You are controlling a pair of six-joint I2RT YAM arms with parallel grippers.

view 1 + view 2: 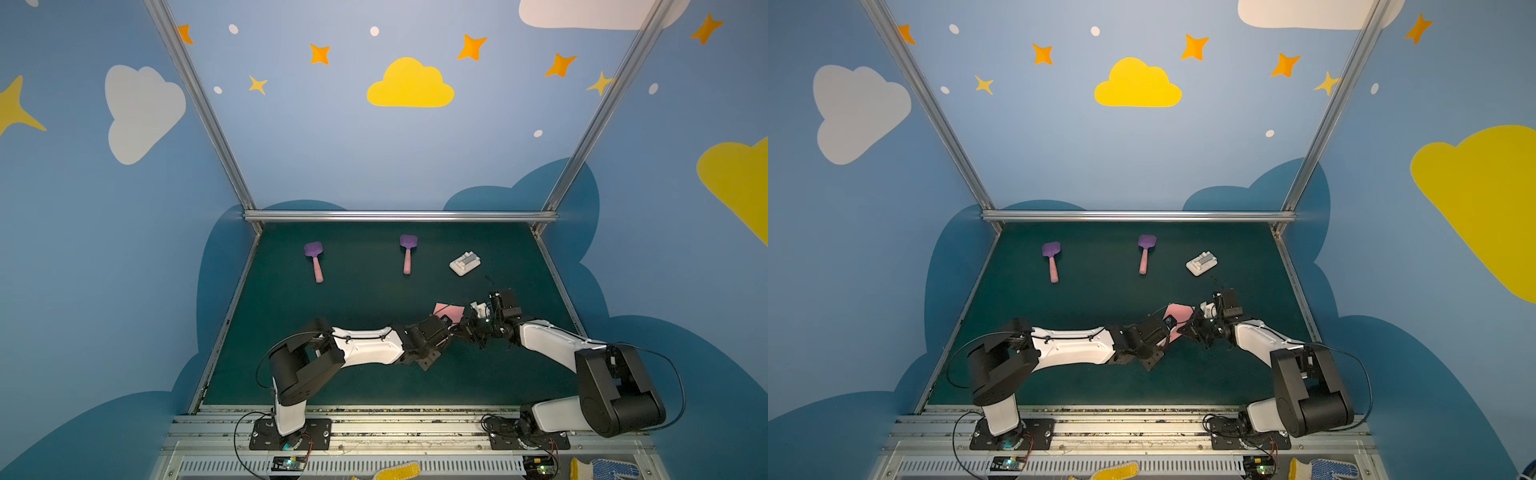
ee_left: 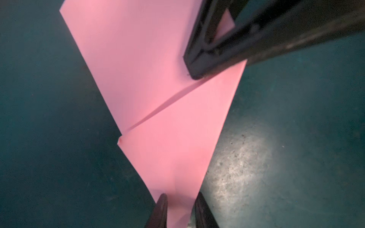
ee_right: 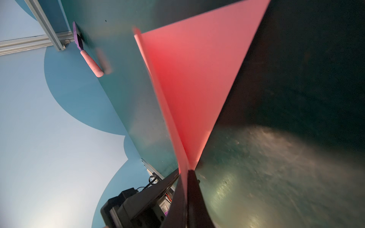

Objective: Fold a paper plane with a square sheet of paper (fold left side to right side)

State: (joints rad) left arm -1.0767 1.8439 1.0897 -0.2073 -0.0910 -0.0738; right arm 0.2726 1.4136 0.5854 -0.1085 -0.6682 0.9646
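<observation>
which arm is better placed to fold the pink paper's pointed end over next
Probably left: the left gripper has its jaws apart astride the pointed end of the square sheet of paper, ready to pinch it, while the right gripper is shut on another edge, anchoring it.

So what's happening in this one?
Both arms meet over the pink paper, already creased with a diagonal flap, on the green mat. The right hand is shut on one edge; the left hand straddles a pointed corner, fingers apart. Two spatulas and a white block lie farther back.
</observation>
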